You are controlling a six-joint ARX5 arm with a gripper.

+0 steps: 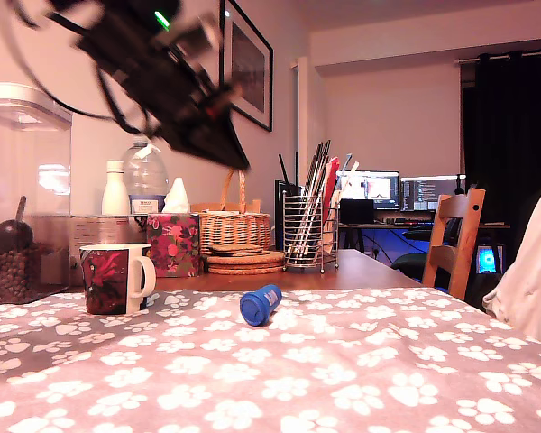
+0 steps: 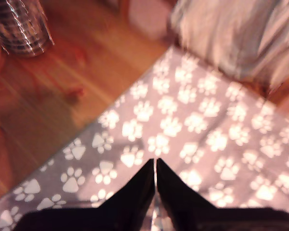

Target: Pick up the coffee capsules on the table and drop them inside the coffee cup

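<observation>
Paw-print tablecloth (image 1: 279,379) fills the foreground in the exterior view, nothing on it up close. Further back, the blue coffee capsule (image 1: 259,305) lies on its side on the cloth, long axis running diagonally, flanged end toward the camera and the exterior view's left, narrow end pointing back and right. Coffee cup (image 1: 115,279) stands upright well to its left in that view, handle facing the capsule, apart from it. I can't see a cream capsule in either view; may be in the cup already, can't tell. Gripper (image 2: 155,166) is high up, blurred in the exterior view, arm slanting down from the upper left; its tip sits above and slightly left of the capsule, nearer the capsule side than directly over the cup. Wrist view shows the jaws pressed together with only a hairline gap, nothing between them that I can see, so closed and empty. Wrist camera sees just cloth, bare wood tabletop (image 2: 53,91) and the wire utensil holder (image 2: 21,24); no capsule or cup in frame. Judgement: next move is open, come down onto the capsule, and grip across its short axis since it's lying down and could roll.
</observation>
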